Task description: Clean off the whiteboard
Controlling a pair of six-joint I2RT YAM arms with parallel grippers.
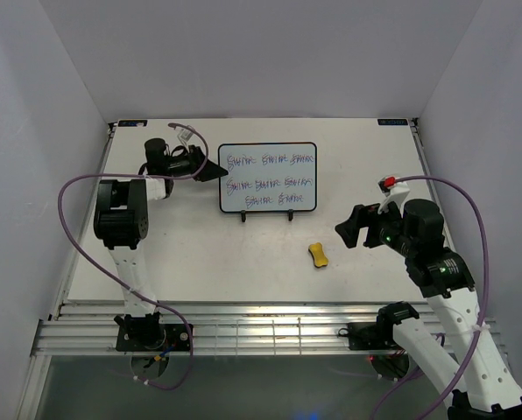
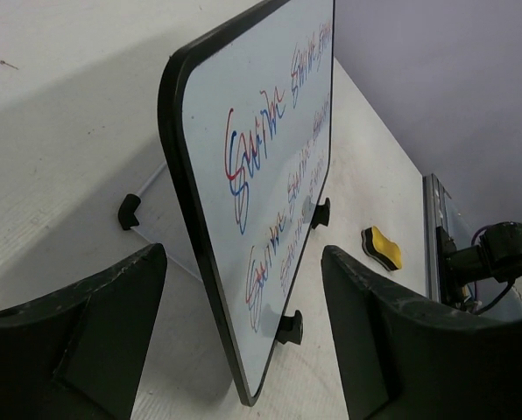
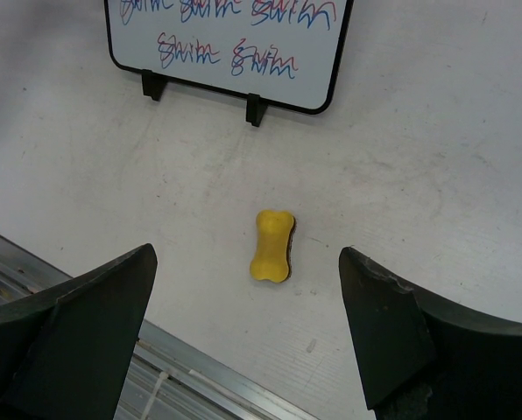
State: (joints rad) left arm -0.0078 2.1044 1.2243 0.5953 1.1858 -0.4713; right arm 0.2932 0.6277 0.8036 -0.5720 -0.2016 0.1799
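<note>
Both grippers gape empty: left gripper [image 1: 213, 170] at the whiteboard's [image 1: 267, 177] left edge, right gripper [image 1: 349, 226] near the yellow eraser [image 1: 318, 255]. Whiteboard stands propped, long axis left-to-right, written face toward the yellow eraser.

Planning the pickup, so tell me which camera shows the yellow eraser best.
The right wrist view: the yellow eraser lies whole and large, centred in the frame. The top external view shows it whole but tiny, in front of the whiteboard. The left wrist view catches it small and oblique, beyond the whiteboard.

open table [image 3: 436, 175] around eraser [image 3: 273, 246], whiteboard [image 1: 267, 178] upright beyond, left pincer [image 1: 219, 171] at its edge
</note>
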